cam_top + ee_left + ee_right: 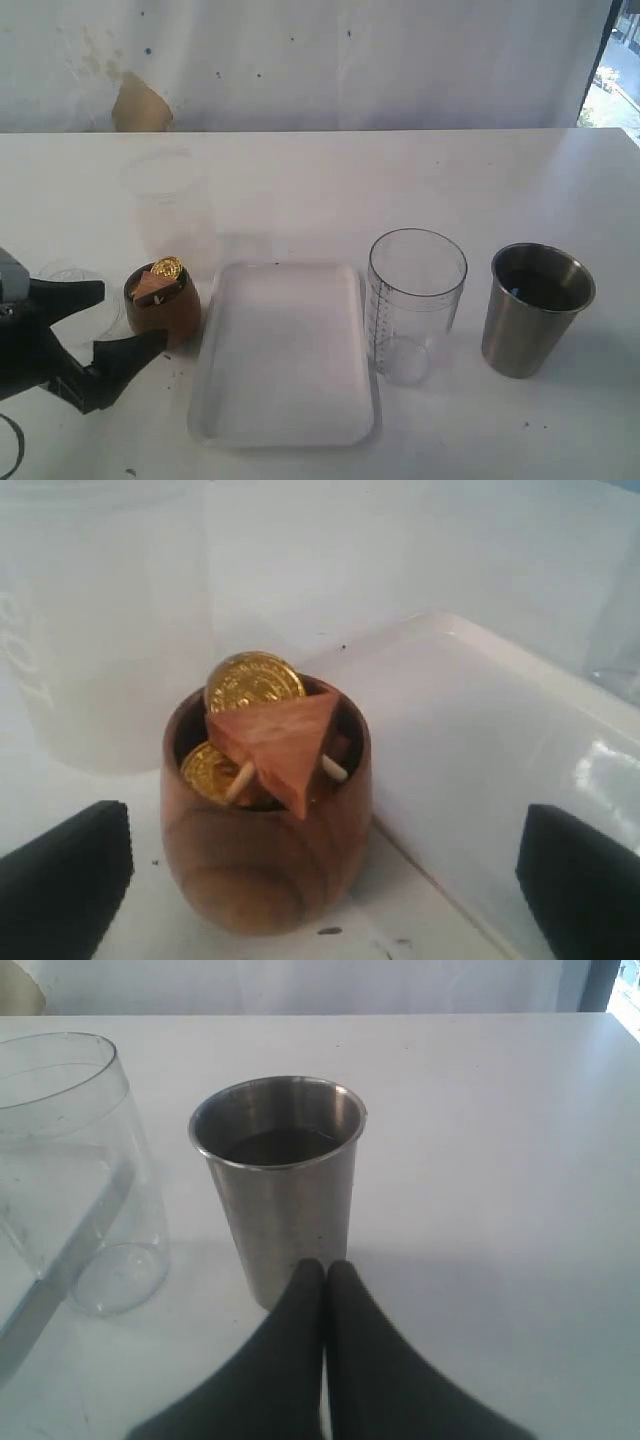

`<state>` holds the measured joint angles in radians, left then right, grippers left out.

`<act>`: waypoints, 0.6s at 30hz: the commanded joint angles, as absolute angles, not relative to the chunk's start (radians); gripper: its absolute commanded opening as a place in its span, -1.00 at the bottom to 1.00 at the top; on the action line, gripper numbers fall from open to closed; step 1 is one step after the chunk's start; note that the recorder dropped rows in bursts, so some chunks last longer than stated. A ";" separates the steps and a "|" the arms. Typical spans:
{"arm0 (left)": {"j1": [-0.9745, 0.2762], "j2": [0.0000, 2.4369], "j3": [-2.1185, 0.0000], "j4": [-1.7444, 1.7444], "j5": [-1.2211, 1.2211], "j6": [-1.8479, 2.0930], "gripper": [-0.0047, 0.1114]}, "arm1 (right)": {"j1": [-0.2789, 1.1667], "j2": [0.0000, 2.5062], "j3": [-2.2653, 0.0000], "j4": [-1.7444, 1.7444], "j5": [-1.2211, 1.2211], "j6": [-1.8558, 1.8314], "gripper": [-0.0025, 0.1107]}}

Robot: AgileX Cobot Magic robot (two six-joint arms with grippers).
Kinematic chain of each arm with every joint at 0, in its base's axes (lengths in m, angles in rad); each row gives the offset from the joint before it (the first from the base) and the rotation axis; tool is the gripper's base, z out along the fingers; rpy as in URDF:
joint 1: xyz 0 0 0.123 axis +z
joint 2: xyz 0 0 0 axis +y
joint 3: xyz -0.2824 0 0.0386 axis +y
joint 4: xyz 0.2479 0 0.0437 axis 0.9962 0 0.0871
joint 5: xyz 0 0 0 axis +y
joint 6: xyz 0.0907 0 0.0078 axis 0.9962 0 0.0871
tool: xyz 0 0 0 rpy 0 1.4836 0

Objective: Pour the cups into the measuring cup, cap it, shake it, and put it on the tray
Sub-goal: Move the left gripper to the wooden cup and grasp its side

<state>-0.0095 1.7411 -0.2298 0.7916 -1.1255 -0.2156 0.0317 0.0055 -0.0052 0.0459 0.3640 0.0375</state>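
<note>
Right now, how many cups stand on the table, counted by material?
Wood: 1, the wooden cup
Steel: 1, the steel tumbler
Clear plastic: 1, the measuring cup
Frosted plastic: 1, the frosted cup
Total: 4

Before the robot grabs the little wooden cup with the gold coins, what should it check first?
1. Left gripper open: ok, its jaws stand wide on either side of the wooden cup, not yet closed on it.
2. Wooden cup upright and full: ok, gold coins and a wooden wedge poke out of the top.
3. Measuring cup upright with no lid: ok, ready for pouring.
4. Tray position: ok, it lies flat between the wooden cup and the measuring cup.
5. Right gripper out of the way: ok, it is shut beside the steel tumbler, holding nothing.
</note>
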 commanded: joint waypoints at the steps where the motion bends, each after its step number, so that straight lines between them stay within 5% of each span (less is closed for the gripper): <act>1: -0.012 1.797 -0.281 0.845 -1.149 -0.250 0.89 | 0.029 0.000 0.000 0.044 0.350 0.039 -0.96; 18: -0.012 1.972 -0.430 0.903 -1.163 -0.248 0.89 | 0.029 0.000 0.000 0.044 0.350 0.039 -0.96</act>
